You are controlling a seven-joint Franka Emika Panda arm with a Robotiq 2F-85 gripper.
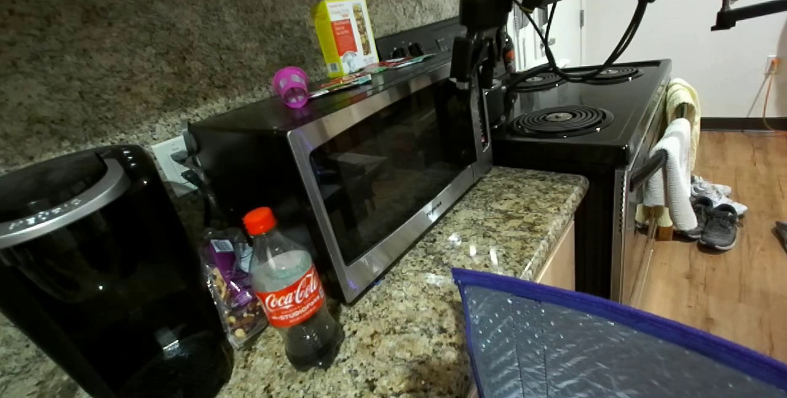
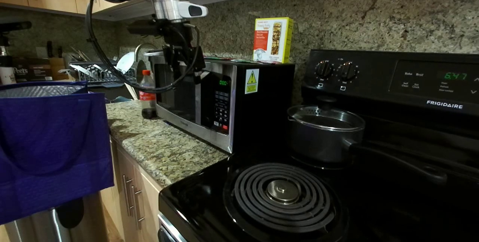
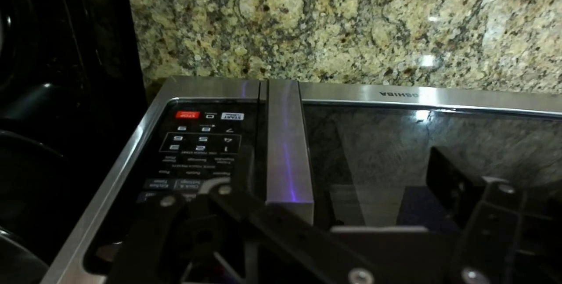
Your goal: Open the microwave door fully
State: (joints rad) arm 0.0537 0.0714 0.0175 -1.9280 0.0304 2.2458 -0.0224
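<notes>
The microwave (image 1: 246,161) (image 2: 258,118) stands on the granite counter, with a black casing and stainless-steel front. Its microwave door (image 1: 399,164) (image 2: 174,96) is closed in both exterior views. The vertical steel door handle (image 3: 287,156) (image 2: 198,103) runs beside the keypad. My gripper (image 3: 342,176) is open at the top end of the handle and also shows in both exterior views (image 1: 470,75) (image 2: 188,76). In the wrist view the handle lies between the two fingers, close to the keypad-side finger. The other finger is well apart from it, over the dark glass. Contact cannot be told.
A cola bottle (image 1: 289,299) and a black appliance (image 1: 110,287) stand beside the microwave. A pink cup (image 1: 291,86) and a yellow box (image 1: 345,35) sit on top. A purple bag (image 2: 52,152) stands before the counter. The stove (image 2: 194,204) with a pot (image 2: 325,141) adjoins it.
</notes>
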